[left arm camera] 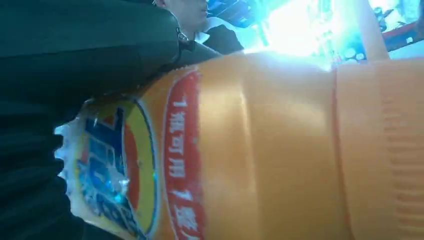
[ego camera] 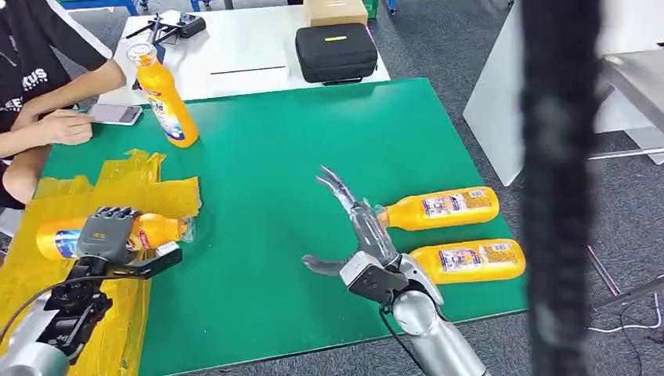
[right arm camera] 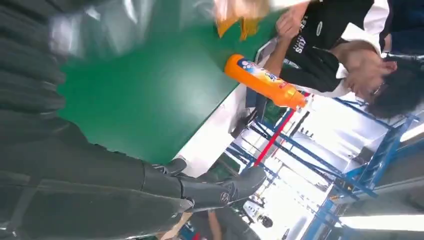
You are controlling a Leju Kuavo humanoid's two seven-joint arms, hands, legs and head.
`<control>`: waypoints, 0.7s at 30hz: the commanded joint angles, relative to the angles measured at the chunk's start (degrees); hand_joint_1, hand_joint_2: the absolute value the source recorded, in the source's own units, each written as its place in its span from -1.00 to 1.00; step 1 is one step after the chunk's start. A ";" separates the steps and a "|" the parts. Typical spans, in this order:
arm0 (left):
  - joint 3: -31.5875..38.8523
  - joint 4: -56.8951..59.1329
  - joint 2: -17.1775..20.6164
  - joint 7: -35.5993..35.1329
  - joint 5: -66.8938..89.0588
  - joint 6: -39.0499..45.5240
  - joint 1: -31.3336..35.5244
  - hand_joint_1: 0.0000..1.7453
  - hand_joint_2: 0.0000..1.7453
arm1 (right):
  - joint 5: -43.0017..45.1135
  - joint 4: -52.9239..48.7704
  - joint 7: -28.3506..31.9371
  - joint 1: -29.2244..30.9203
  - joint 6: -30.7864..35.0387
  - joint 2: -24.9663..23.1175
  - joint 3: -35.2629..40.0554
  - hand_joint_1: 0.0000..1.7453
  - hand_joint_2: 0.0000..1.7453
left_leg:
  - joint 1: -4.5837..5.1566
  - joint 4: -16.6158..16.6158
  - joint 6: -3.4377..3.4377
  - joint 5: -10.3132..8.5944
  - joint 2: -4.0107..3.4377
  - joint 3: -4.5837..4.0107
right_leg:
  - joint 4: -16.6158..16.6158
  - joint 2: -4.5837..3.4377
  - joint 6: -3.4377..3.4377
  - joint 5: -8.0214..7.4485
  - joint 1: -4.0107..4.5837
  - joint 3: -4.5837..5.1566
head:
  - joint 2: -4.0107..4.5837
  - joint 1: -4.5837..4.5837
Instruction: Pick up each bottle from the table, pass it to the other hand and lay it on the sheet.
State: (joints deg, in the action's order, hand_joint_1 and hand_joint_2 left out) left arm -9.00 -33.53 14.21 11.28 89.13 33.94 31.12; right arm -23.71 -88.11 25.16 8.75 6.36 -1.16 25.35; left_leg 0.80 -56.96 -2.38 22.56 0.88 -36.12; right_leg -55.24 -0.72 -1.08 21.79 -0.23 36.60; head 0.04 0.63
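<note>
- Bottles, all orange with printed labels, are spread over the green table (ego camera: 313, 149), four in total.
- One bottle (ego camera: 59, 236) lies on its side on the yellow sheet (ego camera: 117, 188) at the lower left of the head view, its cap end pointing to the right.
- The left hand (ego camera: 106, 233) is on top of this bottle, with the fingers curled over its middle, and it is letting go of the bottle; in the left wrist view the orange body (left arm camera: 280, 150) and its red and blue label are very close to the camera.
- The right hand (ego camera: 356, 227) is in the lower centre of the head view, above the bare green surface; its fingers are stretched apart and it holds nothing.
- Two lying bottles are just to the right of this hand: the upper one (ego camera: 442, 207) and the lower one (ego camera: 470, 261), both near the right edge of the table, caps pointing left.
- A standing bottle (ego camera: 164, 98) is at the upper left of the head view, tilted a little; the right wrist view also shows it (right arm camera: 262, 80).
- A person (ego camera: 47, 102) sits at the left edge, with a hand near a phone (ego camera: 115, 114).
- A black case (ego camera: 337, 52) lies on the white table (ego camera: 235, 47) at the top.
</note>
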 commanded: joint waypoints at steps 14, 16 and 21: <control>1.88 6.89 -5.49 0.00 -1.16 1.94 4.39 -1.00 1.00 | -0.42 4.92 -1.39 3.64 -0.18 0.19 1.35 -1.00 1.00 | -0.04 -0.02 0.15 0.12 0.01 0.27 | 0.01 0.10 0.00 0.12 0.05 -0.31 | 0.00 0.00; 3.30 5.66 -6.37 0.91 -2.76 2.59 4.34 -1.00 1.00 | -0.67 5.03 -1.72 3.64 0.20 0.24 1.45 -1.00 1.00 | -0.06 -0.04 0.18 0.17 0.03 0.36 | 0.00 0.14 0.00 0.18 0.06 -0.42 | 0.00 -0.02; 4.08 -2.73 -8.64 4.42 -7.10 3.05 1.76 -1.00 1.00 | -1.08 4.69 -2.17 2.69 0.92 0.50 0.96 -1.00 1.00 | -0.06 -0.08 0.17 0.18 0.10 0.32 | -0.03 0.21 -0.02 0.20 0.07 -0.42 | 0.00 0.00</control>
State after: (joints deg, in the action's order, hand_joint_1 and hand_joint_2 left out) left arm -7.87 -30.97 10.29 12.07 86.38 36.63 32.43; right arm -24.44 -87.14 23.78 9.82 6.45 -1.18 25.49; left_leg 0.81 -56.96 -2.38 22.55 0.88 -36.12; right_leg -55.24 -0.73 -1.09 21.78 -0.23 36.59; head 0.04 0.63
